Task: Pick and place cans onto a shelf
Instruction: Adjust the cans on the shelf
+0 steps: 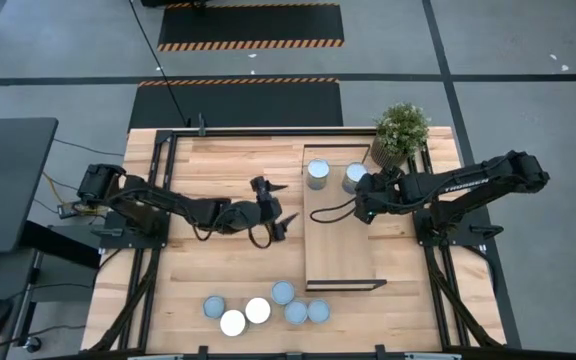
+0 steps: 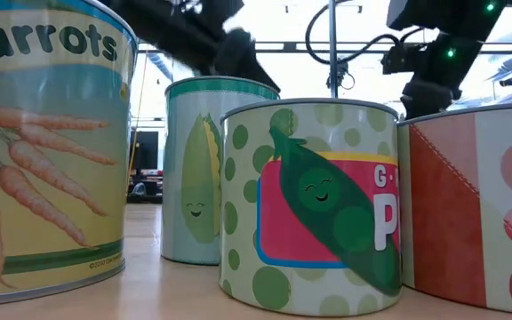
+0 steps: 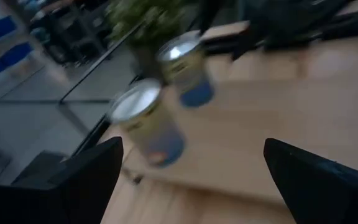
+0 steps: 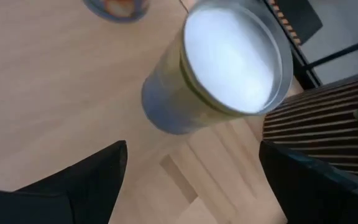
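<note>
The shelf (image 1: 340, 262), a long light-wood board, lies on the table right of centre. Two cans stand upright on its far end (image 1: 317, 174) (image 1: 355, 178). Several more cans stand on their bases near the table's front edge (image 1: 258, 310), and they fill the low view (image 2: 308, 206). My right gripper (image 1: 366, 196) is open and empty, just near-side of the right shelf can (image 4: 229, 65), above it and apart from it. My left gripper (image 1: 280, 207) is open and empty over the table, left of the shelf; both shelf cans (image 3: 146, 124) lie ahead of it.
A potted green plant (image 1: 401, 130) stands at the table's far right corner, close behind the right shelf can. A dark frame (image 1: 228, 130) runs along the table's edges. The near half of the shelf is bare wood.
</note>
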